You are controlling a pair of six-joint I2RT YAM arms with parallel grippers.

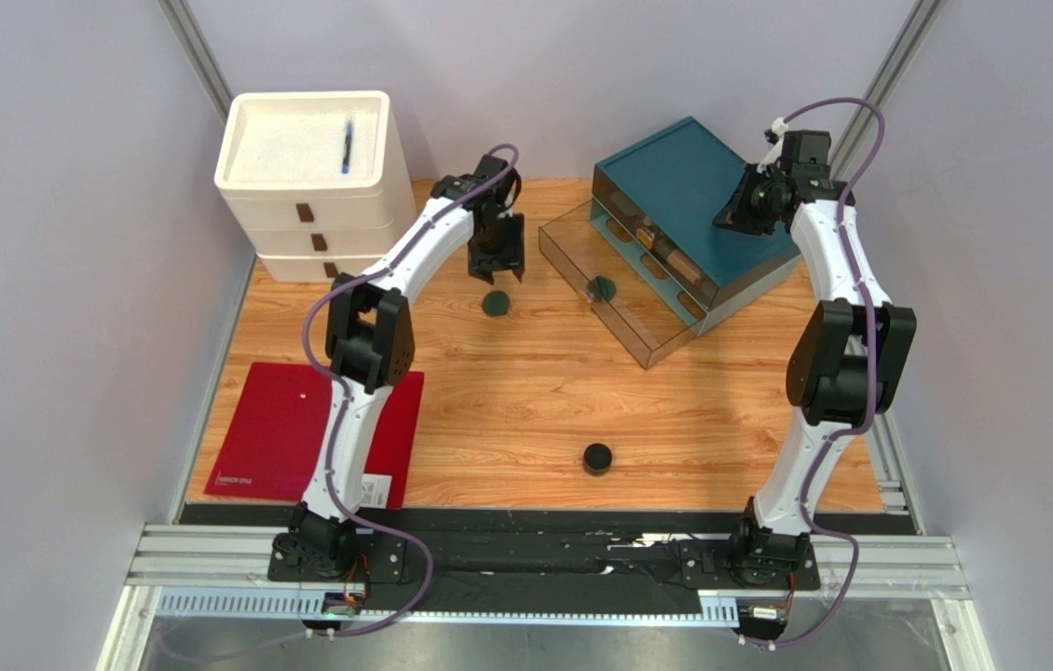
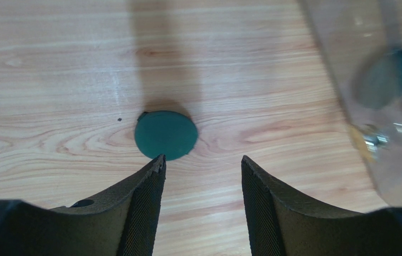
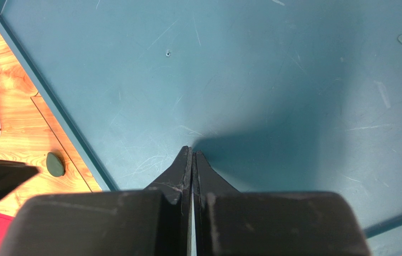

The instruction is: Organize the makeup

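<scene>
One flat dark-green disc [image 1: 496,302] [image 2: 165,134] lies on the wooden table, left of the clear drawer [image 1: 588,252]. My left gripper [image 1: 497,266] [image 2: 202,158] hangs just above it, open, nothing between its fingers; the disc sits just beyond the left fingertip [image 2: 157,162]. A second green disc [image 1: 601,288] [image 2: 387,77] lies inside the pulled-out clear drawer. A black round jar [image 1: 598,457] stands alone near the table's front. My right gripper [image 1: 742,210] [image 3: 192,150] is shut and empty over the teal organizer's top [image 1: 693,182] [image 3: 251,80]. The right wrist view also catches the table disc [image 3: 54,164].
A white stack of drawers [image 1: 280,210] stands at the back left, with a blue pen [image 1: 348,146] in its top tray. A red flat mat [image 1: 266,427] lies at the front left. Grey walls close in both sides.
</scene>
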